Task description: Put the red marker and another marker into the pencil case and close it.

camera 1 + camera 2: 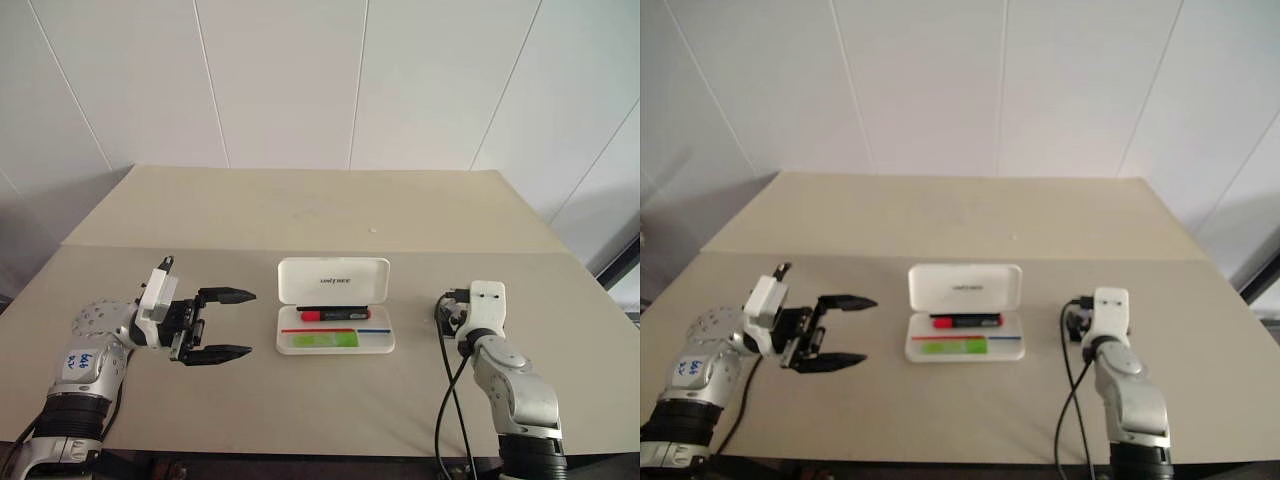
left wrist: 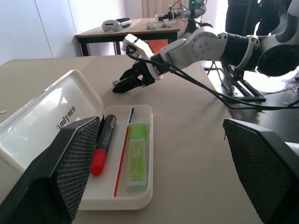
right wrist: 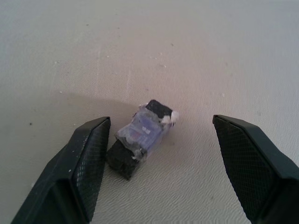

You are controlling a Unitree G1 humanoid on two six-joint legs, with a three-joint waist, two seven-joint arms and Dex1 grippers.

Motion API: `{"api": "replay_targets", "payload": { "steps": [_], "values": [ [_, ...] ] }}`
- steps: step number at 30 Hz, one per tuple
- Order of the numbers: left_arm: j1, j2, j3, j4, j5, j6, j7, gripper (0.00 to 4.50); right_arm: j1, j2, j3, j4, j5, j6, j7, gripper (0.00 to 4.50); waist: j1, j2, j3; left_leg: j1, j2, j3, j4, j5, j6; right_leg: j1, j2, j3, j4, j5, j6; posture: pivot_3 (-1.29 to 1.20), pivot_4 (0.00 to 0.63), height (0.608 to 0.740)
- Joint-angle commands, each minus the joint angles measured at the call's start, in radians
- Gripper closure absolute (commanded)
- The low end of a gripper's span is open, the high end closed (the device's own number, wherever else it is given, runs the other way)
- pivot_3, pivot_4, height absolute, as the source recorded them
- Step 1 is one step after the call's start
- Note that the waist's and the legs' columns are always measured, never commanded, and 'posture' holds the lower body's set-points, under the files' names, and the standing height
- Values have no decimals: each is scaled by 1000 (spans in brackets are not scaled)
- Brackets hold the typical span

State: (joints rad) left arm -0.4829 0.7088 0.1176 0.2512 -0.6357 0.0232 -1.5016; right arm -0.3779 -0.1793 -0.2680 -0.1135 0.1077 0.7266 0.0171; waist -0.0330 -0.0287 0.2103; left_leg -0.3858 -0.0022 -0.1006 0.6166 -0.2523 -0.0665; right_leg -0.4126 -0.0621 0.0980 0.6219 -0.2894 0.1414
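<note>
The white pencil case [image 1: 334, 281] lies open at the middle of the table, its lid raised toward the far side. In its tray lie the red marker [image 1: 334, 314], red and black, along the far side, and the lime-green marker [image 1: 327, 341] along the near side, with a red-and-blue stripe between them. To the left of the case, my left gripper [image 1: 228, 324] is open, pointing at the case and holding nothing. My right gripper [image 3: 161, 120] is to the right of the case, low over the table. It is open, with a small black-and-purple piece [image 3: 140, 135] lying loose between its fingers.
The tan table [image 1: 300, 215] stretches far behind the case. A black cable [image 1: 445, 400] hangs along my right arm. Past the table's right side stand a black frame [image 2: 238, 84] and another table [image 2: 121, 28] with small items.
</note>
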Motion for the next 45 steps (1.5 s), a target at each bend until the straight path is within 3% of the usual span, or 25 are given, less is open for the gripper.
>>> {"api": "replay_targets", "payload": {
  "steps": [1, 6, 9, 18, 29, 37, 45],
  "values": [
    [6, 18, 23, -22, -15, 2, -70, 0, 35, 22, 9, -12, 14, 51, -15, 957, -1, 0, 0, 0, 0, 0, 0, 0, 0, 0, 0, 0, 0, 0, 0, 0, 150, 740],
    [1, 15, 21, -18, -12, -2, -68, 0, 30, 11, 16, -20, 29, 53, -3, 2732, 2, 0, 0, 0, 0, 0, -1, 0, 0, 0, 0, 0, -1, 0, 0, 0, 150, 740],
    [-3, 14, 21, -13, -11, -3, -68, 0, 19, -7, 20, -17, 39, 48, 11, 3397, 2, 0, 0, 0, 0, 0, -1, 0, 0, 0, 0, 0, -1, 0, 0, 0, 150, 740],
    [1, 8, 20, -19, -13, -5, -65, 0, -17, -130, 68, -62, 88, 16, 189, 3397, -1, 0, 0, -1, 0, 0, -1, 0, 0, 0, 0, 0, -1, 0, 0, 0, 150, 740],
    [26, 16, 47, 8, -27, -24, -89, 0, -119, -483, 257, -150, 245, 7, 746, 3397, -13, 2, 2, -1, 1, 0, -1, 0, 0, 0, 1, -1, -2, 0, 0, 0, 150, 740],
    [60, 12, 64, -4, -19, -46, -69, 0, -232, -546, 443, -67, 247, -91, 1049, 3397, -21, 2, 2, -1, 0, 0, 0, 0, 0, 0, 0, 0, -2, 0, 1, 0, 150, 740],
    [124, 24, 95, -68, -30, -33, -40, 0, -302, -548, 548, 105, 158, -236, 1196, 3397, -20, 2, 2, -2, 0, 0, -1, 0, 0, -1, -1, 0, -3, 0, 1, 0, 150, 740]
  ]
}}
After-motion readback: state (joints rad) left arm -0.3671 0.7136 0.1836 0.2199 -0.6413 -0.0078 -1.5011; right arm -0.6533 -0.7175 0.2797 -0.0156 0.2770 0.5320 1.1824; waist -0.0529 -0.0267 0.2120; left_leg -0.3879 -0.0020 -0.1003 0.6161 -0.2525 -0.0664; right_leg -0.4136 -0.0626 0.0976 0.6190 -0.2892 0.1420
